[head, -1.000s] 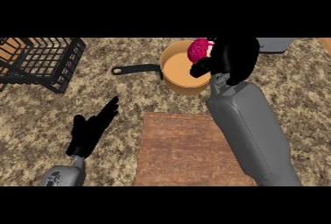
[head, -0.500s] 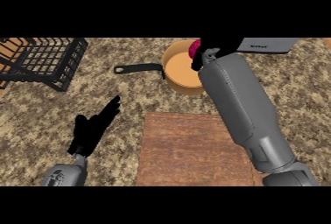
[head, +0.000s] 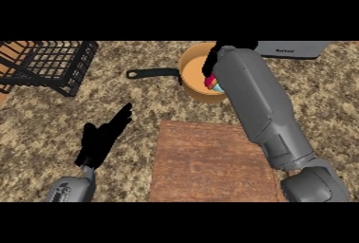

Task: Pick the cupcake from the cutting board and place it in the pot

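1. Head view: our right forearm reaches across the cutting board (head: 214,161) to the pot (head: 195,71) near the worktop's (head: 56,118) far edge. The right hand (head: 210,66) is above the pot's far right rim, mostly hidden by the forearm; whether its fingers are closed we cannot tell.
2. The cupcake (head: 212,84), a sliver of pink and blue, shows inside the pot beside the forearm, off the board. We judge placement nearly complete.
3. Our left hand (head: 105,137) rests with fingers straight and apart, left of the board, holding nothing.
4. Black wire basket (head: 52,66) sits at the far left corner; contents unclear.
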